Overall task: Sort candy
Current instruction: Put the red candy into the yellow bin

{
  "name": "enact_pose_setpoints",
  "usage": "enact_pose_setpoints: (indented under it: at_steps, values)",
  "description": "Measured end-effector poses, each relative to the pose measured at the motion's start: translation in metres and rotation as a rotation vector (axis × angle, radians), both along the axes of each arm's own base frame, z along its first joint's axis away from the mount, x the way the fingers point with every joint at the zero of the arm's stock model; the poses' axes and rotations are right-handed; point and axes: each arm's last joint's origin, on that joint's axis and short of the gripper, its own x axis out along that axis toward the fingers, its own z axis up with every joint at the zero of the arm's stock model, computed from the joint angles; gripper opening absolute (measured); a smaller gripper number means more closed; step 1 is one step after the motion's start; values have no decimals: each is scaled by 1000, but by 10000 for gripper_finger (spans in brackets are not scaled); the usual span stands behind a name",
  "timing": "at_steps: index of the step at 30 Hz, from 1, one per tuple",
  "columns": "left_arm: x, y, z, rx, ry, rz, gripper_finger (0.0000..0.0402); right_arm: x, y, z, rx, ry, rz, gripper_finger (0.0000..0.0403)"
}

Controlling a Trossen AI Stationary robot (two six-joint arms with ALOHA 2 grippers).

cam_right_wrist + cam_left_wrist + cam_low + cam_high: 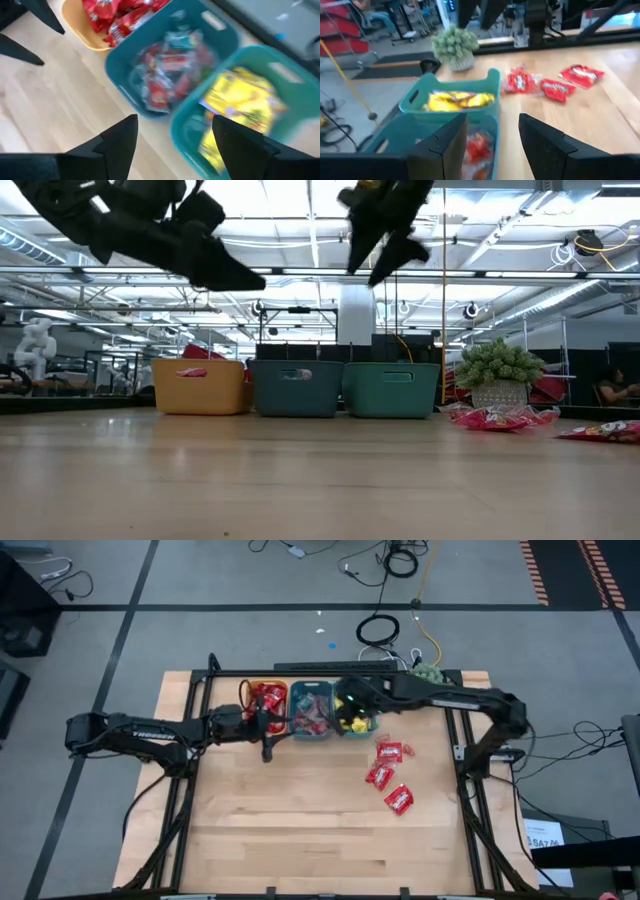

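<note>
Three bins stand in a row near the table's far edge. The orange bin (262, 698) holds red packets (112, 17). The middle blue-teal bin (312, 712) holds small mixed wrapped pieces (167, 72). The teal bin (357, 722) holds yellow packets (456, 100). Three red packets (388, 752) (379, 776) (399, 800) lie flat on the table to the bins' right. My left gripper (492, 145) hovers open and empty near the orange and middle bins. My right gripper (175, 145) hovers open and empty above the middle and teal bins.
A green spiky plant (454, 46) in a pale pot stands at the far right behind the bins (498, 375). Bare wood fills the table's near half (300, 830). Both arms hang well above the bins in the low view (385, 230).
</note>
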Motion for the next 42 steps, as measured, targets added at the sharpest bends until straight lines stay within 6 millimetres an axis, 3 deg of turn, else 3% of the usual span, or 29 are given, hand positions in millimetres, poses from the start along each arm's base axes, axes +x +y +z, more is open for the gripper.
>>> enact_pose_setpoints:
  at_steps: [6,13,18,22,26,33,42]
  values:
    - [26,-13,6,50,30,48,190,-48,52,43,-101,-37,-104,227]
    - [90,-38,15,61,43,-24,190,-90,122,66,-11,-147,-93,217]
    - [141,-64,16,48,36,-146,190,-107,162,64,57,-154,-73,216]
    - [178,-92,8,-3,37,-279,190,-117,191,58,109,-143,-48,216]
    - [215,-114,-4,-98,36,-300,190,-126,217,53,150,-134,-25,216]
    - [274,-135,-37,-181,23,-290,190,-145,252,44,195,-109,11,216]
    - [332,-149,-89,-154,-9,-227,190,-173,277,35,211,-54,2,216]
